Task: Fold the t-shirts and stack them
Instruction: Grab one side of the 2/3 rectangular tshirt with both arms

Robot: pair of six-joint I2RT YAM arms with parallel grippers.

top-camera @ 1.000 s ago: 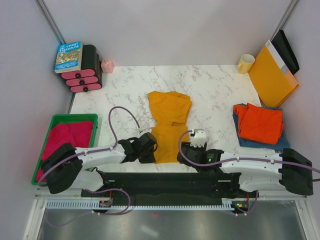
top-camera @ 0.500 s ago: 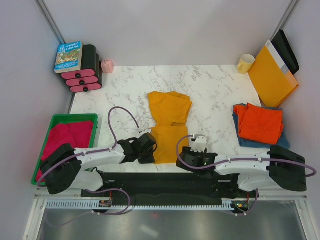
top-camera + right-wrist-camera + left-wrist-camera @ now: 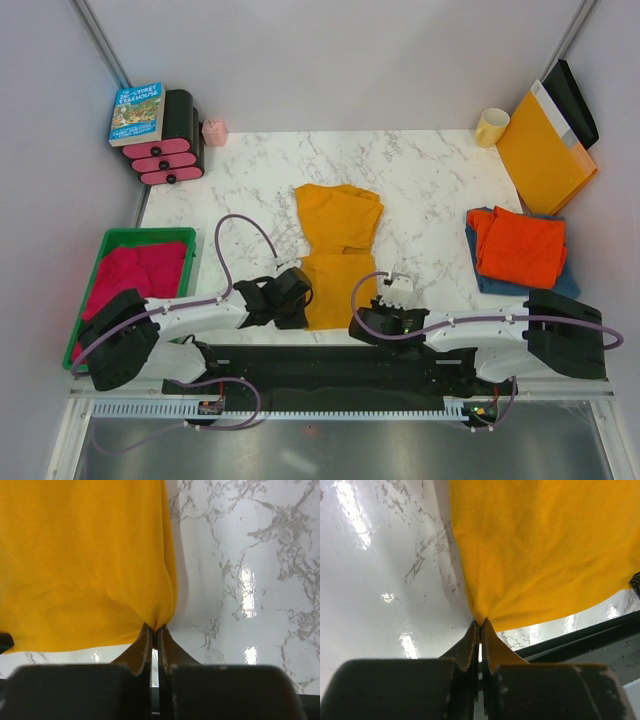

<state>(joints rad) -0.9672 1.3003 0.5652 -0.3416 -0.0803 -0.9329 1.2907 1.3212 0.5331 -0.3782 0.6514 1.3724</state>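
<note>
A mustard-yellow t-shirt (image 3: 338, 240) lies lengthwise on the marble table (image 3: 430, 180), its near hem close to the front edge. My left gripper (image 3: 304, 308) is shut on the near left corner of this t-shirt (image 3: 545, 550), pinching a pucker of cloth. On the other side my right gripper (image 3: 362, 318) is shut on the near right corner of the same t-shirt (image 3: 80, 560). A folded orange-red t-shirt (image 3: 518, 245) rests on a folded blue t-shirt (image 3: 483, 275) at the right of the table.
A green tray (image 3: 108, 243) holding a red cloth (image 3: 135, 275) stands at the left edge. Back left are a book (image 3: 137, 112), a black and pink rack (image 3: 170, 150) and a pink cup (image 3: 214, 131). Back right are a yellow mug (image 3: 491, 126) and an orange envelope (image 3: 542, 150).
The right gripper has come down onto the yellow t-shirt's near right corner and shut on it. The near hem is still close to the table's front edge. The left gripper has kept its grip.
</note>
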